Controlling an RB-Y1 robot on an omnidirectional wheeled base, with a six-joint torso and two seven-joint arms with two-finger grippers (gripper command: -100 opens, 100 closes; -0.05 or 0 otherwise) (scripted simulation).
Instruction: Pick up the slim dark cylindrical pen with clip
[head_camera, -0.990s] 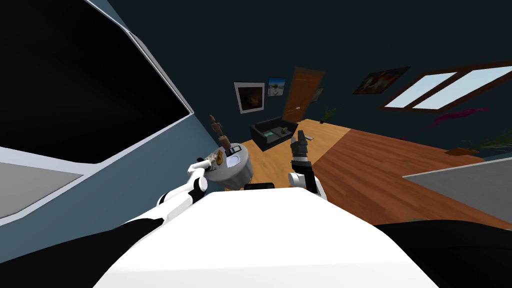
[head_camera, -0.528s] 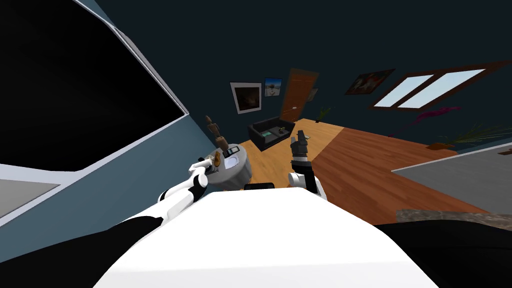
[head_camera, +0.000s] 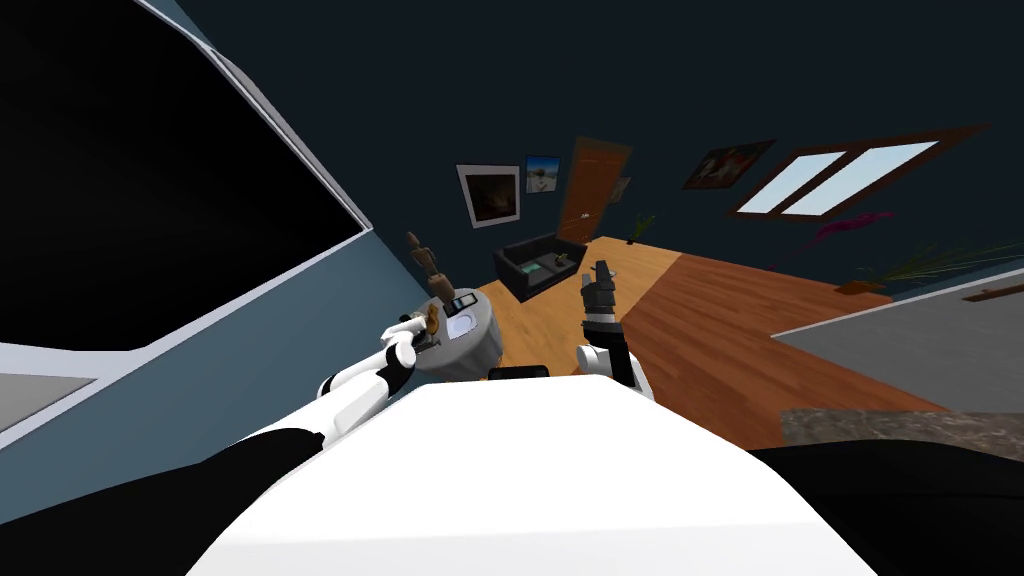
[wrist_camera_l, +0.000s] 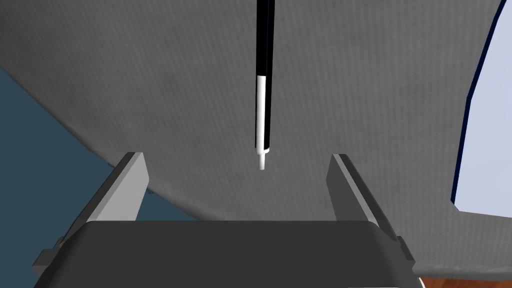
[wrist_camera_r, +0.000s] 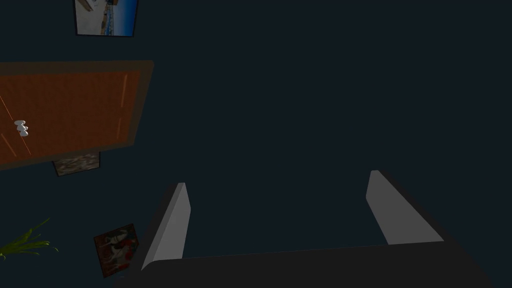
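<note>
Pen (wrist_camera_l: 263, 75) lying on grey table (wrist_camera_l: 150, 75), just left of centre in head frame. Long axis pointing straight away from left jaws, near tip sitting between them, probably slightly off-centre. Left jaws standing open, nearer arm. Right jaws also gaping, well apart.

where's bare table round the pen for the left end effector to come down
Bare grey table lies on both sides of the pen: one strip runs to the table's rim, the other to a pale, dark-edged object. The open left end effector points at the pen's white tip. In the head view a wooden figure crowds the far side.
</note>
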